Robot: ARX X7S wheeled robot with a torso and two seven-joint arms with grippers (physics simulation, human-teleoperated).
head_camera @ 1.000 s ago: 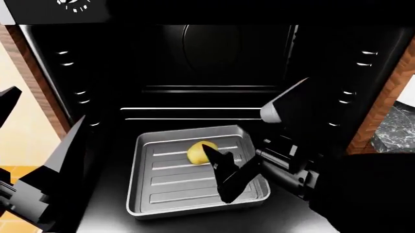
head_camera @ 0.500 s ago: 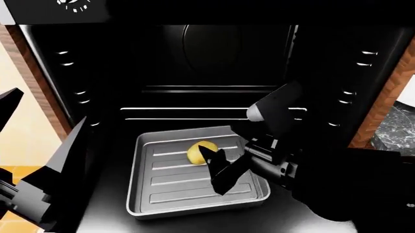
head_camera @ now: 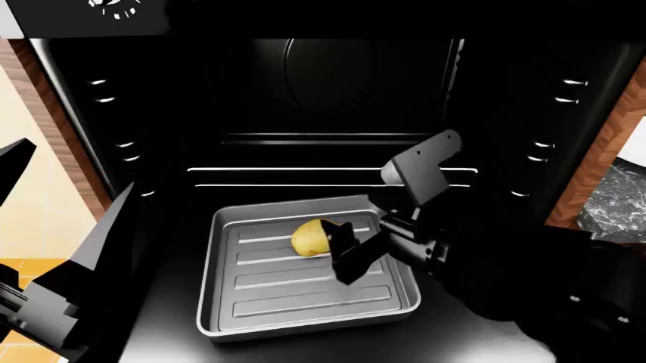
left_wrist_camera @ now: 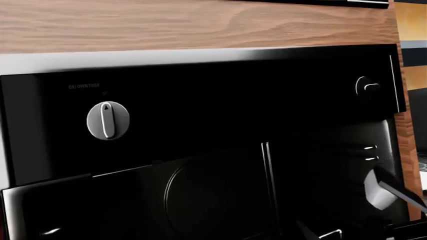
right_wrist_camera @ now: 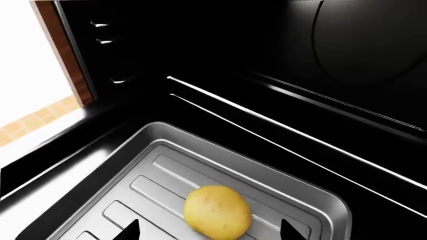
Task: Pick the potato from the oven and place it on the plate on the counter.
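Nearing potato (head_camera: 310, 237), right end effector (head_camera: 341, 253) advanced.

The black oven (left_wrist_camera: 200, 150) fills the view: 2 round knobs (left_wrist_camera: 107, 120) on its panel, wood (left_wrist_camera: 193, 22) above it.

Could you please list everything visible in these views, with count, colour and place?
potato: one, yellow-tan, lying on the tray's rear half.
tray: one, grey, ribbed, on the oven floor.
oven: one, black, cavity open, with a round rear fan and side rails.
knobs: two, one silver-grey and one dark, on the oven's control panel.
wood panelling: brown, above and beside the oven.
counter: black-grey marble, a corner at the head view's right edge.
right gripper: one, black, open, fingertips either side of the potato, not shut on it.
left gripper: one, black, outside the oven at its left; open or shut unclear.
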